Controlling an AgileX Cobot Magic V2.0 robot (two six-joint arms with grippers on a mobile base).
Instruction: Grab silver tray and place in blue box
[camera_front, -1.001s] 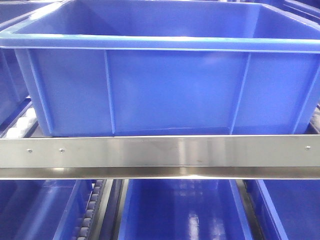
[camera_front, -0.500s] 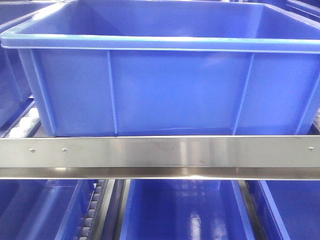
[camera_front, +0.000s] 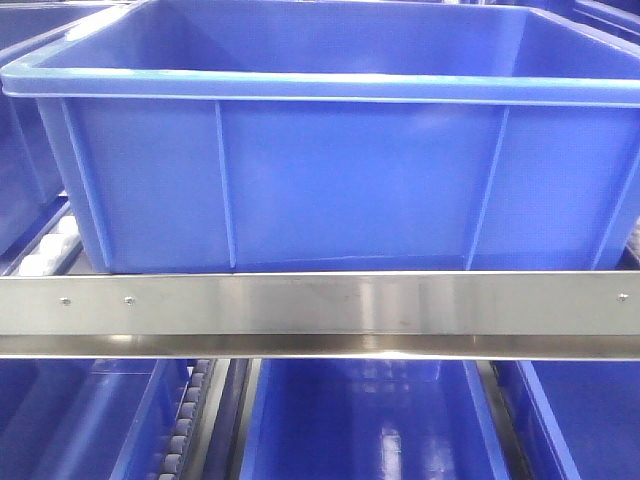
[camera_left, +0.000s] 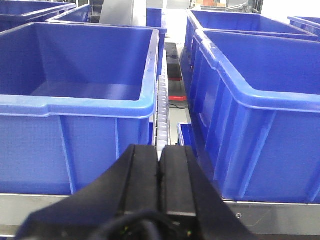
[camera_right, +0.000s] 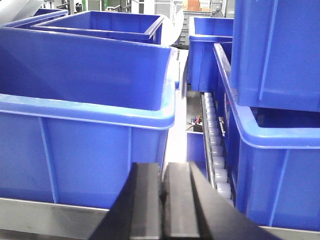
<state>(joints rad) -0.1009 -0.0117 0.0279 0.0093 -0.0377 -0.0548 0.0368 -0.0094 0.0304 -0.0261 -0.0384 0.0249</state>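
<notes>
- Two closed grippers are what you are looking at, each with its black jaws pressed together and nothing between them
- Over on the left, your left gripper (camera_left: 159, 167) is pointing at a row of white rollers (camera_left: 161, 107) running between two blue crates
- At the centre, in the front view, the blue box (camera_front: 340, 180) is sitting on the shelf just behind a steel rail (camera_front: 320, 305), filling most of the picture
- Under that rail, you are seeing more blue bins (camera_front: 365, 420) on a lower level
- To the right, your right gripper (camera_right: 162, 200) is sitting low in front of a crate rim (camera_right: 100, 117)
- You are not seeing the silver tray in any view
</notes>
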